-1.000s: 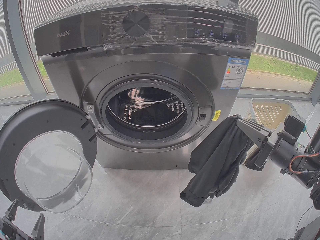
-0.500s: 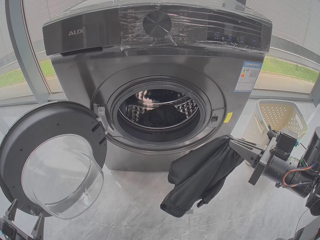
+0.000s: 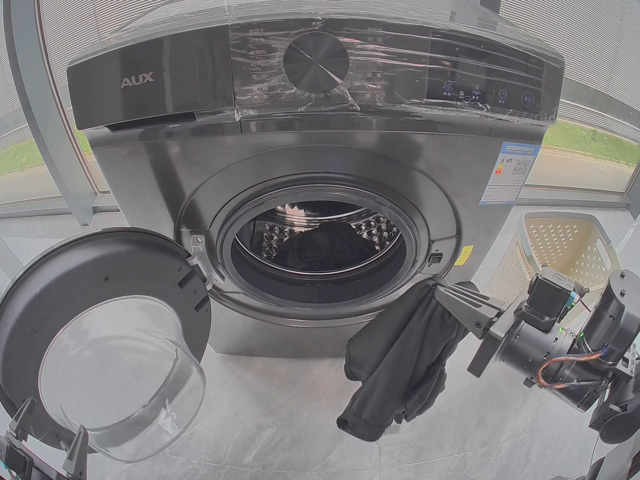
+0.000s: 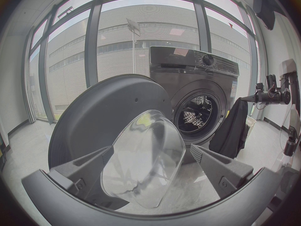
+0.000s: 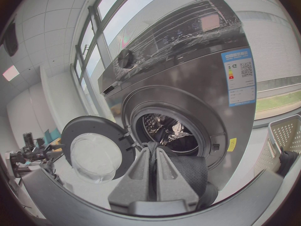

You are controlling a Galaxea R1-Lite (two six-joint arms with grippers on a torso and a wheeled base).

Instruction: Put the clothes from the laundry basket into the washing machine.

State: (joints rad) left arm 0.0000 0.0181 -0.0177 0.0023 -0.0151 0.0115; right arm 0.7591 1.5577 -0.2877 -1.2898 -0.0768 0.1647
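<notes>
One dark garment (image 3: pixel 400 358) hangs from the right fingers (image 3: pixel 470 305), which are pressed together on a bunched upper corner of the cloth. The rest drapes straight down, long axis vertical, with its lowest fold near the floor (image 3: pixel 267 428). The pinch point sits in front of the washing machine (image 3: pixel 160 161), just beside the lower right edge of the drum opening (image 3: pixel 320 281) and outside it. From the fingers, then, the opening lies up, toward the robot's left, and deeper in. More dark clothing (image 3: pixel 320 245) lies inside the drum.

By my judgement the coming move has to raise the grip and carry it left and forward, so that the hanging tail clears the lower lip of the opening instead of catching on it.

The door (image 3: pixel 100 288) stands swung open on the left, well apart from the garment and out of that path. The laundry basket (image 3: pixel 530 235) stands on the floor to the right of the machine, behind the right arm. The left fingers (image 4: pixel 219 170) are spread apart and empty, low beside the door, so the right arm is much the nearer.
</notes>
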